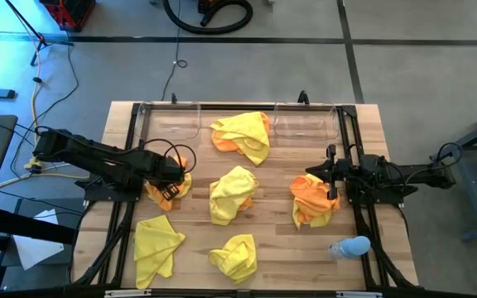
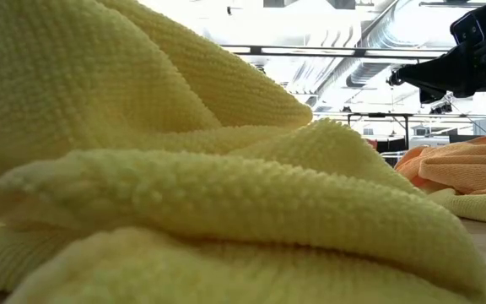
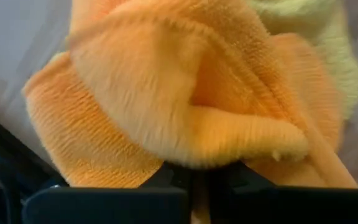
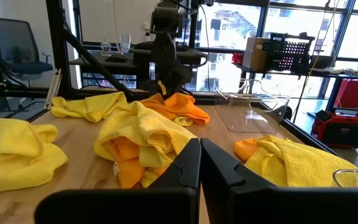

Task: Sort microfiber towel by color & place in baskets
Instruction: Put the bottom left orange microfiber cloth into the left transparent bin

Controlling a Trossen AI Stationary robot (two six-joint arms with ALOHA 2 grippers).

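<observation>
The wooden table [image 1: 272, 248] carries two clear baskets [image 1: 171, 118] along its far edge, well beyond both pincers, and neither holds a towel. Between them lies a yellow-and-orange towel heap [image 1: 243, 135]. Three yellow towels sit between the two pincers and toward the near edge: a center one [image 1: 232, 193], a near-left one [image 1: 156, 245] and a near-center one [image 1: 234, 256]. The left gripper [image 1: 172, 178] is pressed together on an orange towel [image 3: 166, 106] at the table's left side; a bit of yellow cloth shows just past that towel, though the close view makes it hard to tell whether it is a separate piece. The right gripper [image 4: 199, 163] hangs with its fingers pressed together and nothing between them, just above an orange-and-yellow towel pile [image 1: 315, 201]. A small pale blue object [image 1: 350, 247] lies near this pincer, toward the near edge.
</observation>
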